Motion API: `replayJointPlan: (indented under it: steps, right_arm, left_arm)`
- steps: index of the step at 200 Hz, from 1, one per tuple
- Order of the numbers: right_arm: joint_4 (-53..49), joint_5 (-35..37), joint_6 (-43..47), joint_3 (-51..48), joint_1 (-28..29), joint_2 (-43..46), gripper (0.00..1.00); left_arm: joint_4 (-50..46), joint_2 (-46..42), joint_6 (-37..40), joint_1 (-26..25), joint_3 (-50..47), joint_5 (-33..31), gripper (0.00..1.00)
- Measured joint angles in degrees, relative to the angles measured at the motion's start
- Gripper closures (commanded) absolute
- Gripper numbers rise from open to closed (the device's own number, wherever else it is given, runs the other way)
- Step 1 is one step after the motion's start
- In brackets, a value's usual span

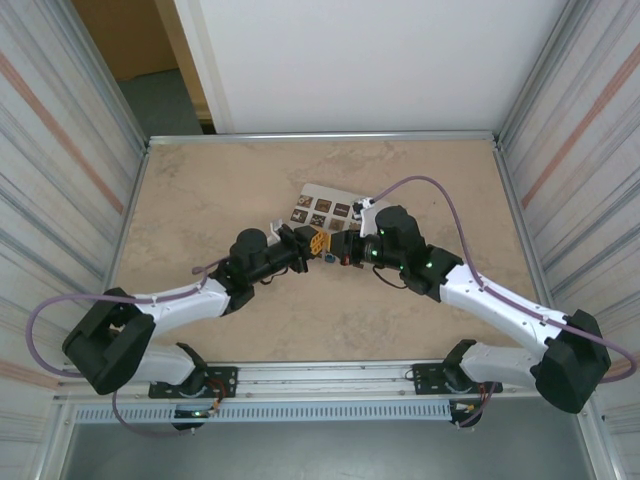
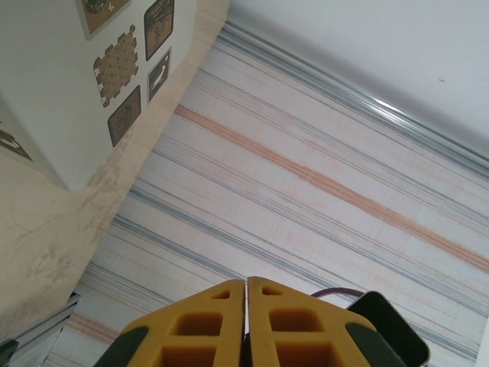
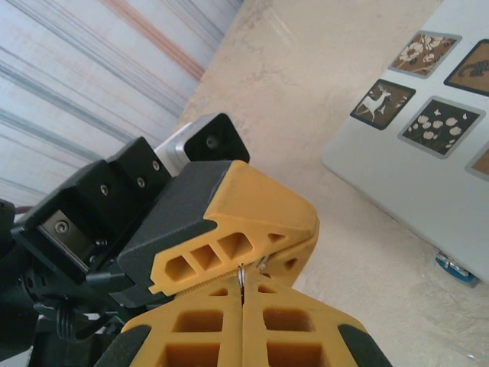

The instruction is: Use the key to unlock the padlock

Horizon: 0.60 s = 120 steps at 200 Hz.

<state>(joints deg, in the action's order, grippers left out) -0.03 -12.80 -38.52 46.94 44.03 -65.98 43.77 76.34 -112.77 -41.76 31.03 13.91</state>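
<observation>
You'll find the padlock at the lower right of the right wrist view, hanging on the near side of the white box with brown squares. From above it is a blue speck at frame centre, between the two pincers. Your right pincer is pressed together on a thin silver piece; you cannot tell whether that is the key. Your left pincer is closed, its tips meeting the right one's.
</observation>
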Motion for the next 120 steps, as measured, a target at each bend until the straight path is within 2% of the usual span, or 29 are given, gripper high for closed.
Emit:
replayJointPlan:
  steps: [21, 59, 87, 120]
  right_arm:
    - [0.00, 0.02, 0.00, -0.22, 0.00, 0.13, 1.00]
    - [0.00, 0.48, 0.00, -0.44, 0.00, 0.46, 1.00]
    - [0.09, -0.50, -0.50, -1.40, -0.61, 1.36, 0.85]
    - [1.99, -3.85, -2.16, -2.89, -4.39, 3.58, 0.65]
  left_arm:
    - [0.13, 0.15, -0.02, 0.00, 0.00, 0.00, 0.92]
    - [0.35, 0.28, 0.09, 0.00, 0.00, 0.00, 1.00]
    - [0.17, 0.26, 3.72, 0.00, 0.24, -0.02, 1.00]
    - [-4.13, -2.12, 15.61, 0.98, 2.56, -0.66, 1.00]
